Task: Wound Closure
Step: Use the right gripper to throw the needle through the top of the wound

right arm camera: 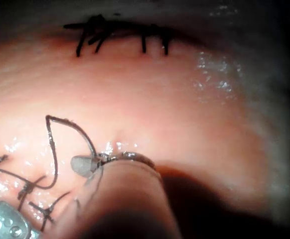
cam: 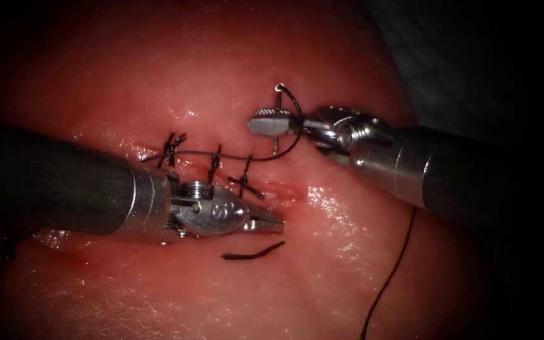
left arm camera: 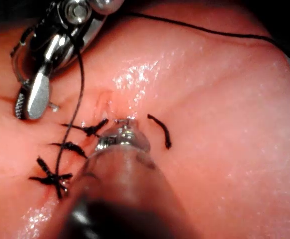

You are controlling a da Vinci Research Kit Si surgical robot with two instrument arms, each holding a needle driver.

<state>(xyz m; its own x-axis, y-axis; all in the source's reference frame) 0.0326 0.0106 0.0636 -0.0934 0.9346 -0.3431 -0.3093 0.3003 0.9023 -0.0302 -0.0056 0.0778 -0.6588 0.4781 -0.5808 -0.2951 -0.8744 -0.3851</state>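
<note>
Needle (cam: 276, 119): curved, held upright across the right end effector (cam: 272, 123), gripped near its middle; the eye stands above the jaws, the lower part shows just below them. It sits clear of the tissue (cam: 158, 56), right of the stitched cut (cam: 281, 192).

Thread (cam: 266, 156): runs from the needle's eye, loops down past the right jaws (closed on the needle) and leads left along the three stitches (cam: 212, 165).

Left end effector (cam: 266, 222): jaws closed, holding nothing, lying on the tissue just below the stitches.

Cut thread end (cam: 253, 252): loose on the tissue beneath the left tool.
</note>
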